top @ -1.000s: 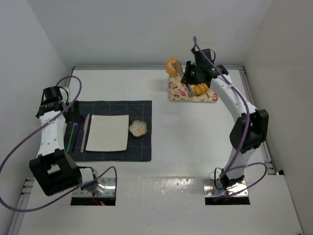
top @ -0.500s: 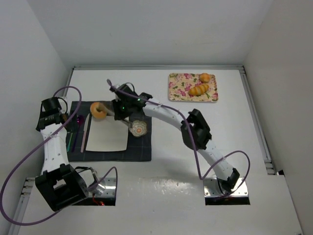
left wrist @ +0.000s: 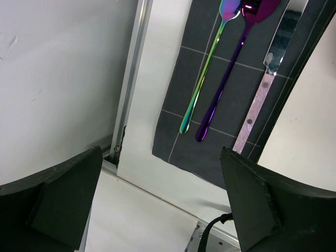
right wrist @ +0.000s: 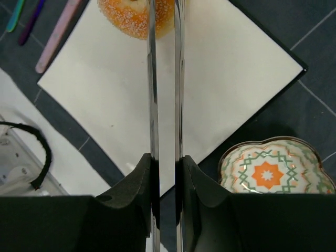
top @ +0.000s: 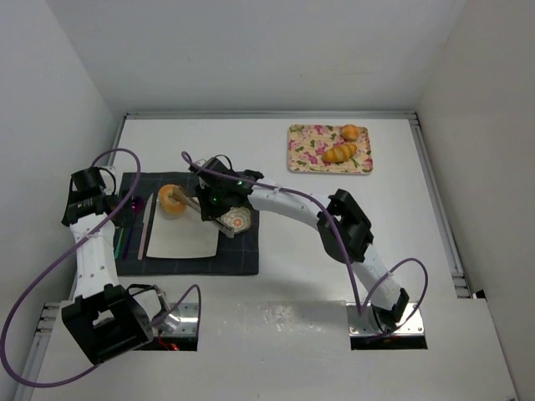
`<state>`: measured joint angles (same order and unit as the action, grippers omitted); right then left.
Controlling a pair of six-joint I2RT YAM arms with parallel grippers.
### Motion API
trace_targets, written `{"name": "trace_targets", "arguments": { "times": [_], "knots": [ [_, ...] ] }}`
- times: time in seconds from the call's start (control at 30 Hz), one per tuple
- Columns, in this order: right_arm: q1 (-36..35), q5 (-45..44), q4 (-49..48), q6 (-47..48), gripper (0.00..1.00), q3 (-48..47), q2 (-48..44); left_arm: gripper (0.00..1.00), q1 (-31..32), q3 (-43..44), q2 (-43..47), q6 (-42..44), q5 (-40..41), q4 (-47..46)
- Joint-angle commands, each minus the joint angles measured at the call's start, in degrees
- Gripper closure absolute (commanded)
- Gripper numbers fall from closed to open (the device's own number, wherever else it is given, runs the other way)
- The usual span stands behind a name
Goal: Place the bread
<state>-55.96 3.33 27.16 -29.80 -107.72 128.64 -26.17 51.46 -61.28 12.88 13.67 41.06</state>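
**Bagel [top: 171,199] pinched in tongs held by the right fingers [top: 189,202] at the far-left corner of the plate [top: 188,238].**

The right arm stretches across the counter [top: 301,251] to its left side. Its fingers are closed on metal tongs, with the bagel's rim between the tongs' tips; whether the bagel touches the plate cannot be told. The plate lies on a dark mat [top: 242,251], with cutlery [left wrist: 226,79] to its left and a patterned dish [right wrist: 268,173] just off its right edge. The roll [top: 338,153] and bun [top: 350,131] lie side by side on a floral tray [top: 305,154] near the counter's far-right corner, well apart from the bagel. The left fingers [left wrist: 252,205] are spread wide and hold nothing, above the mat's left edge by the counter's left edge.
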Motion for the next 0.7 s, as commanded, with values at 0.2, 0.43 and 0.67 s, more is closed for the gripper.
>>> {"name": "trace_targets", "arguments": {
  "times": [0.2,0.43,0.67],
  "knots": [
    [-1.69,1.41,-3.0,-0.25,0.78,-0.29,-3.05,0.0,0.33,0.39,1.33,0.65,-0.49,-0.54],
    [-1.78,2.12,-1.75,0.97,0.58,-2.93,-1.99,0.0,0.33,0.39,0.81,0.65,-1.01,-0.54],
    [-0.9,0.71,-2.63,2.38,0.51,-1.88,-5.15,0.0,0.33,1.54,0.81,1.18,-1.54,-0.01]
  ]
}}
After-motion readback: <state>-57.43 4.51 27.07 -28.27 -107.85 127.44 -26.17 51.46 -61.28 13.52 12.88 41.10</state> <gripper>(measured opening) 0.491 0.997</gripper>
